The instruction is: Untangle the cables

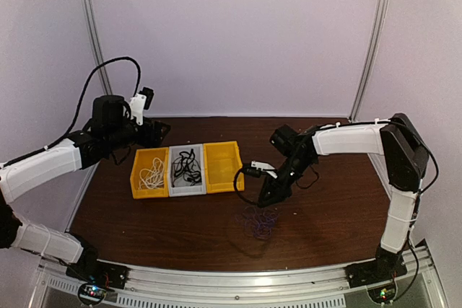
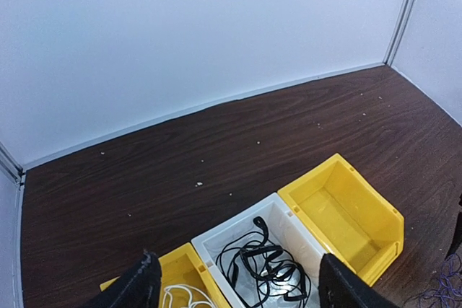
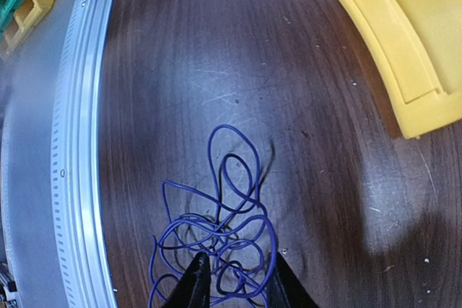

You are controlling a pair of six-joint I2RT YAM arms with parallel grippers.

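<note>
A dark blue cable [image 3: 224, 221] is a loose loopy bundle over the table in front of the bins; it also shows in the top view [image 1: 257, 221]. My right gripper [image 3: 238, 279] is narrowed on its near strands, which pass between the fingers [image 3: 196, 283]; in the top view it is just above the bundle [image 1: 271, 194]. Black cables [image 2: 271, 265] lie in the grey middle bin [image 2: 216, 239], and a white cable [image 1: 150, 174] lies in the left yellow bin [image 1: 137, 178]. My left gripper [image 2: 242, 286] is open and empty, raised above the bins [image 1: 155, 133].
The right yellow bin [image 2: 346, 214] holds nothing and sits beside the grey one; its corner shows in the right wrist view [image 3: 404, 41]. The table's aluminium front rail [image 3: 72, 142] runs close to the blue cable. White walls enclose the back and sides.
</note>
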